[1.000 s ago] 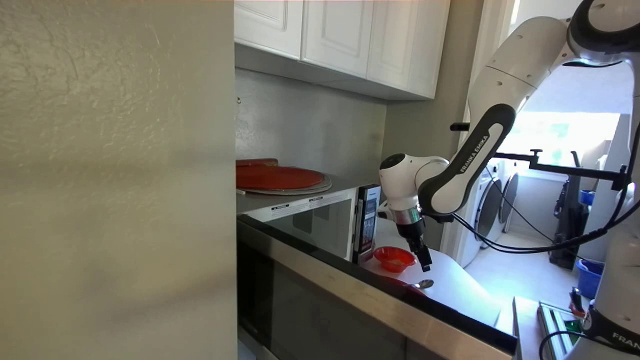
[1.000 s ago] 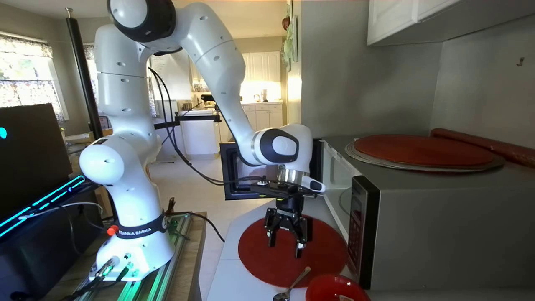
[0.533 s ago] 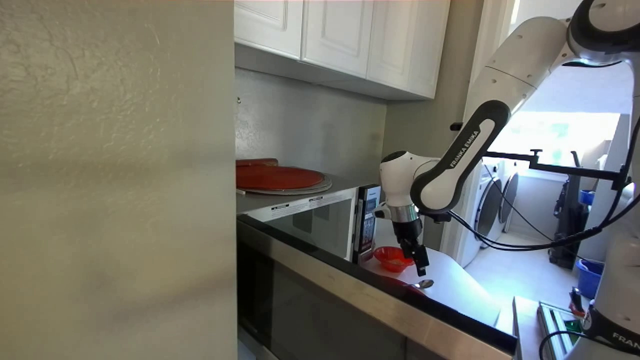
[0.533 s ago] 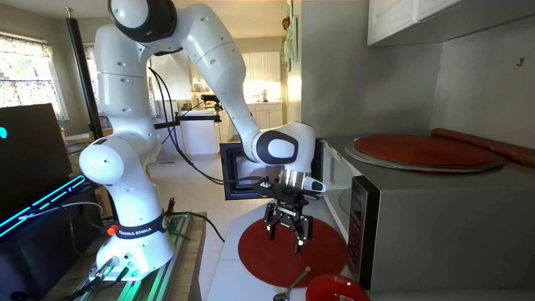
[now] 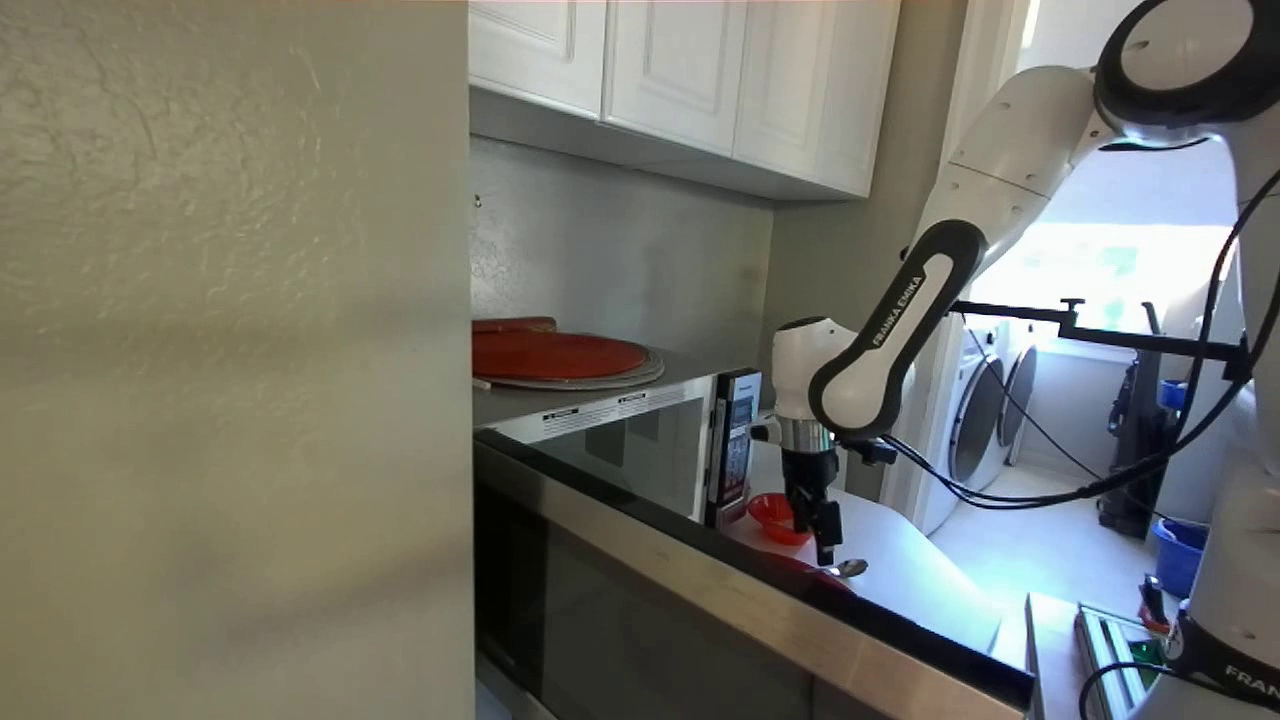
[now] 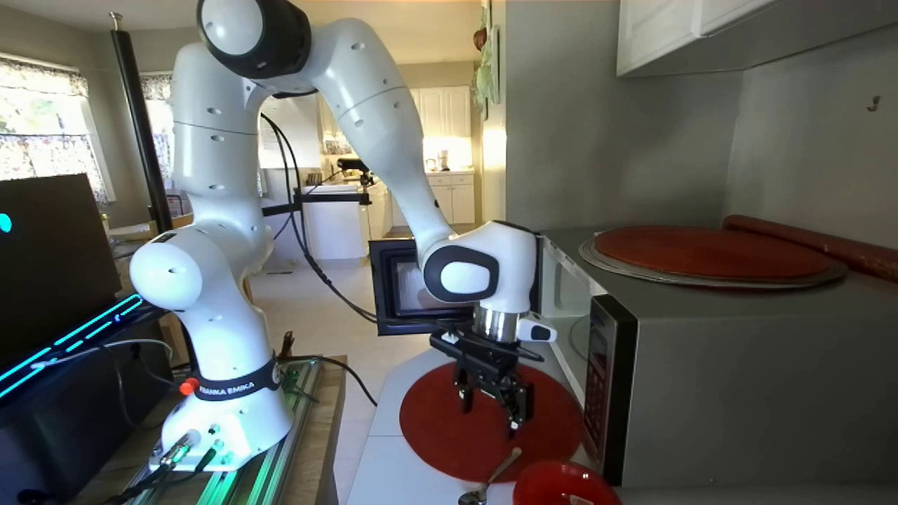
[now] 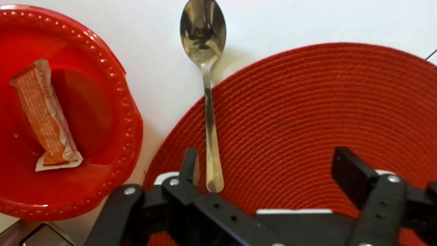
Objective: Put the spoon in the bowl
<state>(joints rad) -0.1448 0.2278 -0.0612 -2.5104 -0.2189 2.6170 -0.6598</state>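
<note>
In an exterior view the gripper (image 5: 824,558) points down over the white bench (image 5: 920,575), seen in profile so that its opening cannot be judged; the head of the spoon (image 5: 851,568) shows just beside its tip, toward the bench edge facing the robot base (image 5: 1222,610). Farther from that camera, the red bowl (image 5: 774,518), partly covered by the gripper, sits near the microwave (image 5: 625,405). Its open door (image 5: 690,620) hides the bench's near edge.
</note>
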